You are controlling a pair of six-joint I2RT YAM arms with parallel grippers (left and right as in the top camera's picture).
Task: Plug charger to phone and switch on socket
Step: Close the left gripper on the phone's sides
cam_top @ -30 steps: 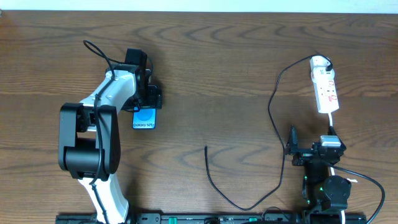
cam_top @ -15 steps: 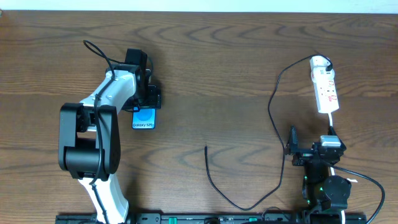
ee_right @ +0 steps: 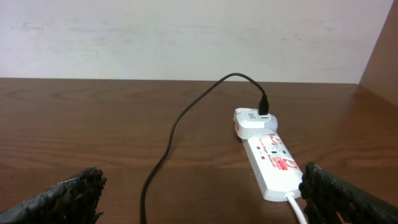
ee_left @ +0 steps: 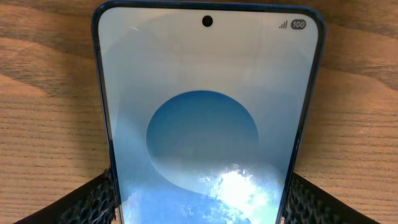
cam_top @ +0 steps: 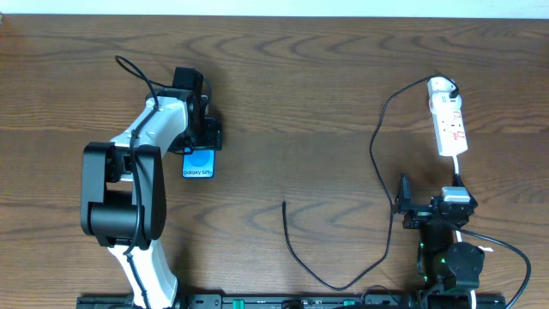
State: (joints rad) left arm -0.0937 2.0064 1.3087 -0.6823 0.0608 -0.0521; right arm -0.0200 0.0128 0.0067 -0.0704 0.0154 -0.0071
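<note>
The phone [cam_top: 199, 163], blue screen up, lies flat on the wooden table at the left. My left gripper [cam_top: 199, 144] is closing on the phone's far end. In the left wrist view both fingers [ee_left: 199, 202] are at the phone's [ee_left: 205, 118] side edges. The socket [cam_top: 449, 124] lies at the far right with a white adapter plugged into its far end. The charger [cam_top: 376, 154] runs from that adapter in a long loop; its free plug tip [cam_top: 285, 204] rests at mid-table. My right gripper [cam_top: 429, 199] is open and empty, just in front of the socket [ee_right: 272, 163]. The charger also shows in the right wrist view [ee_right: 168, 146].
The socket's white mains lead [cam_top: 461, 172] runs toward the right arm's base [cam_top: 450, 262]. A thicker black robot cable [cam_top: 137, 73] loops behind the left arm. A pale wall [ee_right: 186, 37] stands behind the table's far edge.
</note>
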